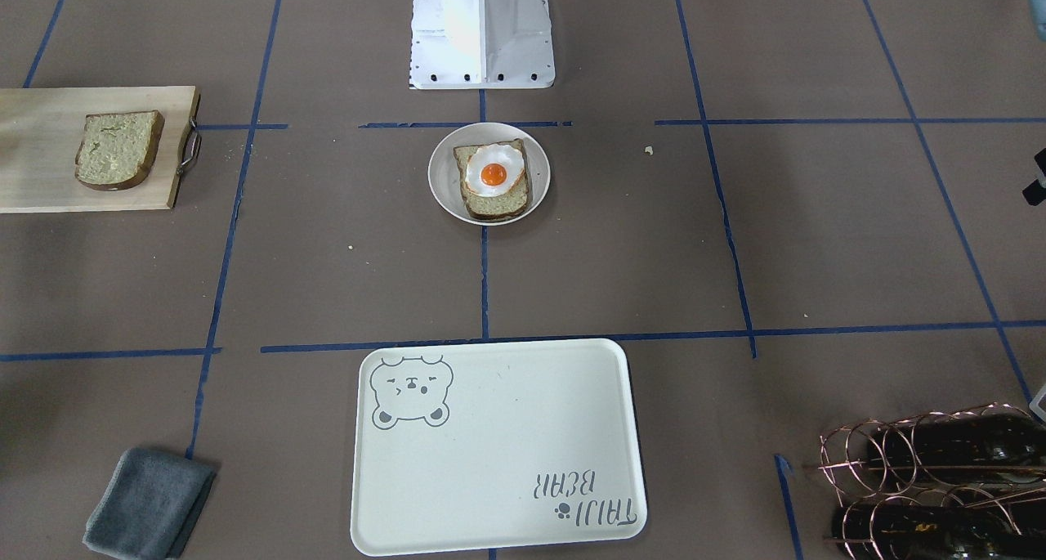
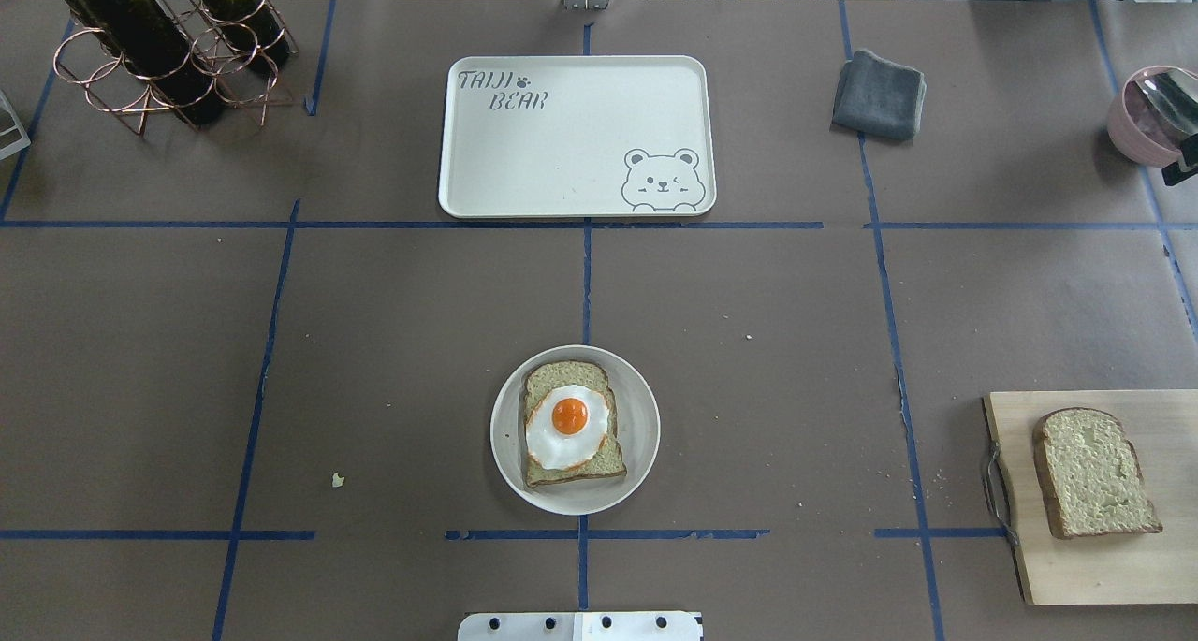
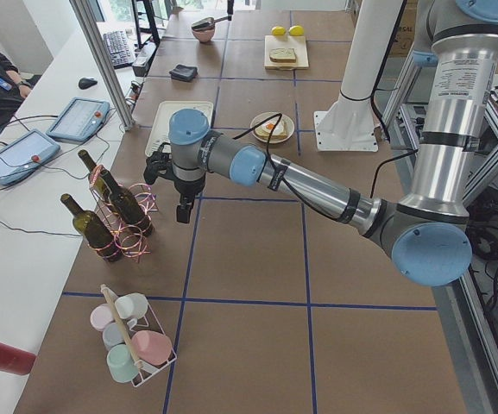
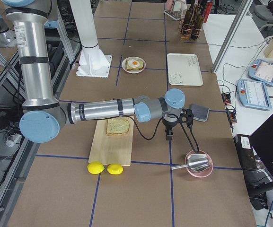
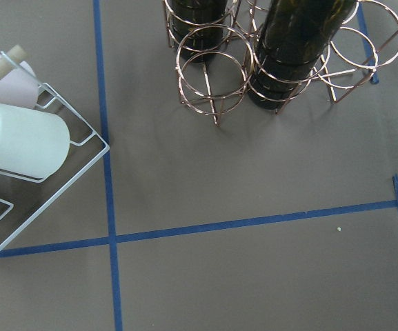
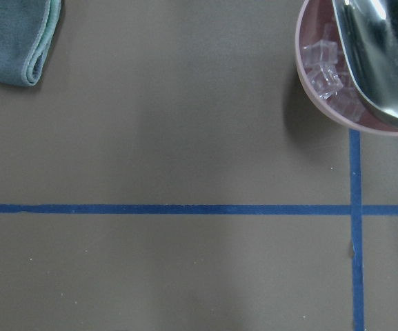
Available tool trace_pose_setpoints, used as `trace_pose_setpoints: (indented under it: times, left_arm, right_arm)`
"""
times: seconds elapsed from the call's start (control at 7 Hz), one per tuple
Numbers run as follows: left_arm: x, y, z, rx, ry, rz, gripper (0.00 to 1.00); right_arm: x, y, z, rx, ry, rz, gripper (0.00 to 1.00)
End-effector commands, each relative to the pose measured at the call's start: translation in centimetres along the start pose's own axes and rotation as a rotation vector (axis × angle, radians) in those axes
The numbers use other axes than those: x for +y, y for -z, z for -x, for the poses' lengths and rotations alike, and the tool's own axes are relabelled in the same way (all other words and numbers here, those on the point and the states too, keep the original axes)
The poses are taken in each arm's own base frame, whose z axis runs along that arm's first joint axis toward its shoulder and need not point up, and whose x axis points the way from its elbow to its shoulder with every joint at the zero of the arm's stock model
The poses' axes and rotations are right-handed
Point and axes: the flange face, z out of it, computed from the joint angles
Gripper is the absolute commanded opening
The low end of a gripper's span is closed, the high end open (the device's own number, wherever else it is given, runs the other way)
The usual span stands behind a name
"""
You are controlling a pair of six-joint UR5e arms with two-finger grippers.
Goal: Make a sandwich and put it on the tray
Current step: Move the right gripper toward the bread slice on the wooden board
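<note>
I see the plate (image 2: pixel 646 454) in the middle of the table, close to the robot's base. The first slice (image 2: pixel 573 470) lies flat on it. The egg (image 2: pixel 567 426) lies on top of that slice, with the yolk up.

The second slice (image 2: pixel 1093 473) lies flat on the board (image 2: pixel 1076 566). The board is far off on the robot's right side, well apart from the plate.

The tray (image 2: pixel 580 136) lies on the far side of the table, straight across from the plate. It has a bear face in one corner.

The left gripper (image 3: pixel 183 210) hangs over the bare table and points down. It is just beside the bottle rack (image 3: pixel 119 216) and well apart from the plate. I only see it from the side, but its fingers are wide open.

The right gripper (image 4: pixel 168 136) hangs over the table and points down too. It is between the cloth (image 4: pixel 198 112) and the bowl (image 4: pixel 200 166), near the end of the board. The bowl has ice cubes and a shiny scoop (image 4: pixel 193 163) in it. This gripper is wide open too. It does not touch the bread.
</note>
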Motion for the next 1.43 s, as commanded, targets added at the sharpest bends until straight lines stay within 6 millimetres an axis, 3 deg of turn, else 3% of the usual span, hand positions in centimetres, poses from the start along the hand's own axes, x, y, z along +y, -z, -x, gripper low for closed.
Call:
trace_pose_setpoints:
  times: [0.0, 0.29, 0.43, 0.86, 1.29]
  left_arm:
    - [0.0, -1.1, -2.7, 0.03, 0.032, -0.016, 1.0]
    - [0.2, -1.9, -5.2, 0.06, 0.091, -0.033, 1.0]
    - [0.4, -2.4, -6.0, 0.072, 0.1, -0.038, 1.0]
    - [0.8, -2.6, -7.9, 0.088, 0.109, -0.03, 1.0]
    - [1.7, -3.2, -11.3, 0.115, 0.132, -0.007, 1.0]
  right_arm:
    - [8.8, -0.6, 1.0, -0.044, -0.029, -0.025, 1.0]
    - [15.9, -1.4, 3.0, -0.004, -0.057, 0.01, 1.0]
    - [17.9, -1.9, 2.2, 0.002, -0.053, 0.002, 1.0]
    - [19.1, -4.7, 3.8, 0.045, -0.034, 0.035, 1.0]
    - [21.7, -8.0, 1.7, 0.017, 0.044, -0.004, 1.0]
